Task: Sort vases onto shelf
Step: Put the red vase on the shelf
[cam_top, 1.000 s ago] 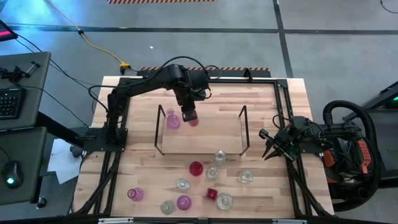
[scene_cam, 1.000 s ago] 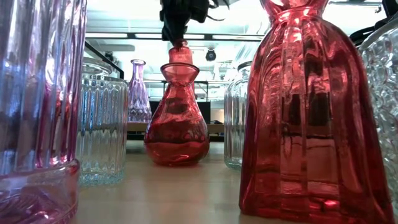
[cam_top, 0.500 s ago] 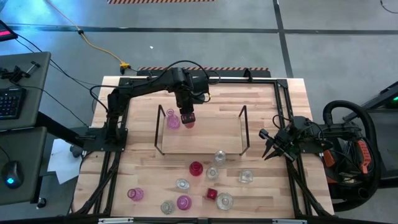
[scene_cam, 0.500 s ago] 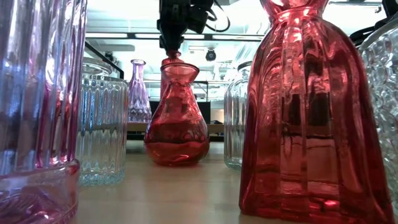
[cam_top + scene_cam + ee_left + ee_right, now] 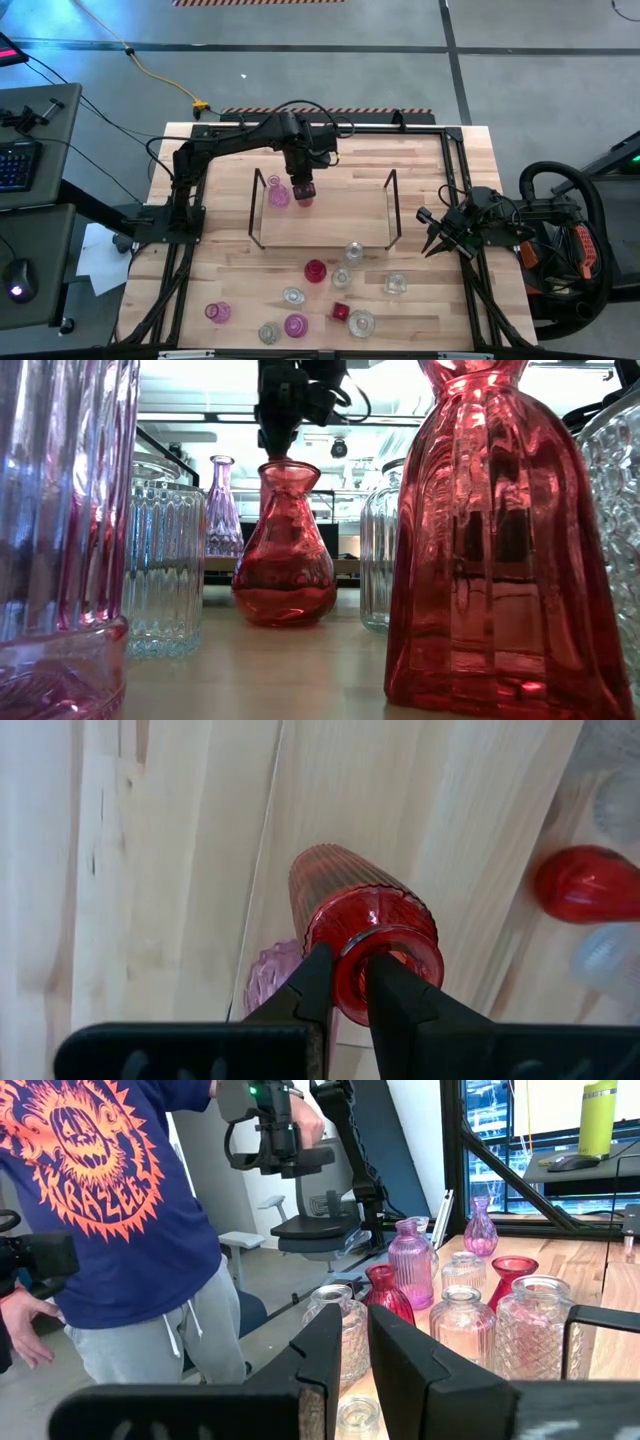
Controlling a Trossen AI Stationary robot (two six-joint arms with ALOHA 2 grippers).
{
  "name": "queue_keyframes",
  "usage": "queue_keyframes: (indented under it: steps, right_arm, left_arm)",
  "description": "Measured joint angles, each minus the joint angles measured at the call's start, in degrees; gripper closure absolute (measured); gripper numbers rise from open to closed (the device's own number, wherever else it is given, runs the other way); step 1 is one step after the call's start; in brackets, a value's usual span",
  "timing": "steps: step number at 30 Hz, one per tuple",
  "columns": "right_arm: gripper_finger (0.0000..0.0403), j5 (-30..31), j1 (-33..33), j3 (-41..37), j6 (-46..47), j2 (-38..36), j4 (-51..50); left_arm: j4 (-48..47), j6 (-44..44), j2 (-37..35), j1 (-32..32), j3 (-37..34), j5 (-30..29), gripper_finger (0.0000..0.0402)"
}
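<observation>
The left gripper (image 5: 340,982) pinches a red vase (image 5: 362,935) by its rim above the shelf (image 5: 330,222), beside a pink vase (image 5: 277,195) (lower it straight, clear of that neighbour), while the right gripper (image 5: 428,236) waits nearly closed, empty.

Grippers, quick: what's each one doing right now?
Left gripper: shut on the red vase rim, over the shelf.
Right gripper: empty, waiting at the table's right edge.

One vase (image 5: 277,194) is set on the shelf (image 5: 340,222) near its left end, the remaining vases (image 5: 316,271) being scattered before it.
</observation>
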Motion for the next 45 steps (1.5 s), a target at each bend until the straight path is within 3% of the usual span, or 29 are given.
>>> queue_keyframes:
  steps: [39,45]
  right_arm:
    - [0.0355,0.00,0.01,-0.01,0.00,0.00,0.00]
    - [0.0355,0.01,0.01,-0.01,0.00,0.00,0.00]
  left_arm:
    - [-0.24,-2.13,0.00,0.90,0.00,1.37,0.0365]
    - [-0.24,-2.57,0.00,0.89,-0.31,1.38,0.0344]
